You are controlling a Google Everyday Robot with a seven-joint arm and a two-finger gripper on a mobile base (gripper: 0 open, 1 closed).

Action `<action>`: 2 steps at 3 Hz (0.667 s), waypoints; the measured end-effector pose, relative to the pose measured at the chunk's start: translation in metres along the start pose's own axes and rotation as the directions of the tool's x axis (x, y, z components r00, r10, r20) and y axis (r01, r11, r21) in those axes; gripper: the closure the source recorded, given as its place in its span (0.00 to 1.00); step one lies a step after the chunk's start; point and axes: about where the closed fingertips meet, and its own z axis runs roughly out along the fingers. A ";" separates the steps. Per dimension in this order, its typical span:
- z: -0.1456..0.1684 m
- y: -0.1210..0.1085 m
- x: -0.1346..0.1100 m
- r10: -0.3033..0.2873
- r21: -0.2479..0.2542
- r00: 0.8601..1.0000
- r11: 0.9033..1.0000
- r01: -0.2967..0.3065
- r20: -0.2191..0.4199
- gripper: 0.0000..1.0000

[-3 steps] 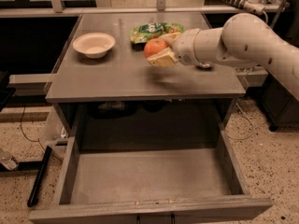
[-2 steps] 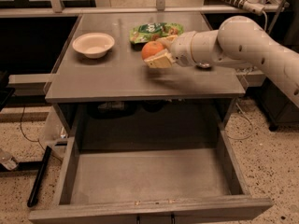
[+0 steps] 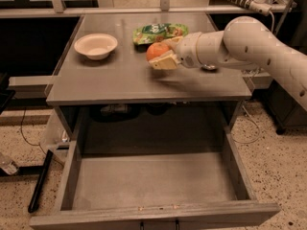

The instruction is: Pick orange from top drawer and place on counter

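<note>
The orange (image 3: 156, 50) is between the fingers of my gripper (image 3: 164, 53) just above the middle of the grey counter (image 3: 120, 80). The gripper is opening around the orange and reaches in from the right on the white arm. Its shadow falls on the counter below and to the right. The top drawer (image 3: 153, 181) stands pulled fully out under the counter, with nothing visible on its flat bottom.
A white bowl (image 3: 96, 45) sits at the counter's back left. A green snack bag (image 3: 158, 32) lies at the back middle, just behind the orange. A black bar (image 3: 41, 180) lies on the speckled floor to the drawer's left.
The gripper with the orange has moved slightly left over the counter. The drawer, bowl and bag have not moved.
</note>
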 end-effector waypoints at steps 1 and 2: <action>0.000 0.000 0.000 0.000 0.000 1.000 1.000 0.000 0.000 0.59; 0.000 0.000 0.000 0.000 0.000 1.000 1.000 0.000 0.000 0.36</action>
